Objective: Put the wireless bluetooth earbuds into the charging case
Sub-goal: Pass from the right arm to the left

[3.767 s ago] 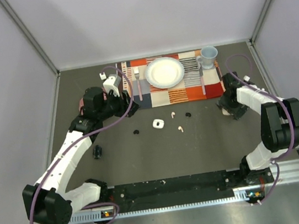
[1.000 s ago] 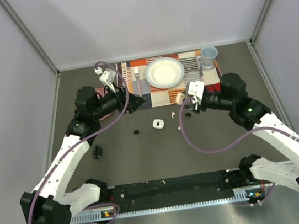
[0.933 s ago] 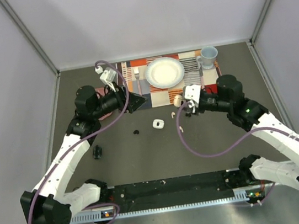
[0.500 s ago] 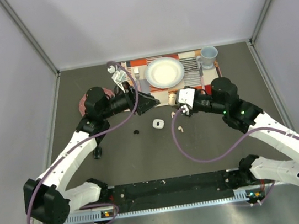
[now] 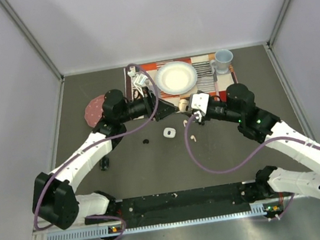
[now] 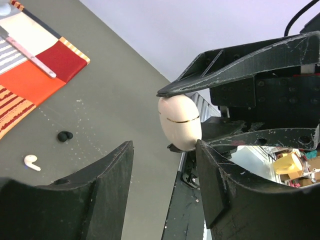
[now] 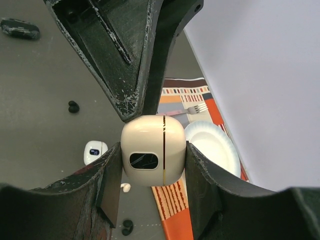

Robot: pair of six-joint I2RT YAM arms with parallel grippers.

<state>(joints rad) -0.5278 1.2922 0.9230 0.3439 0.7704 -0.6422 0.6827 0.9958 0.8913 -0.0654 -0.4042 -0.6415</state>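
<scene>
My right gripper is shut on a cream charging case, held above the table with its lid closed; it is at the centre of the right wrist view. My left gripper is open, its tips right at the case, one finger close beside it. A pale pink earbud lies below the case, also in the left wrist view. A black earbud lies to the left. Another black earbud shows in the left wrist view. Another pale earbud shows in the top view.
A white charging case sits mid-table. A placemat at the back holds a white plate, a fork and a blue mug. A pink disc and a black case lie at the left.
The right gripper brought the cream case from the right to the middle and now holds still. The left gripper swung right until its open tips reached the case.
</scene>
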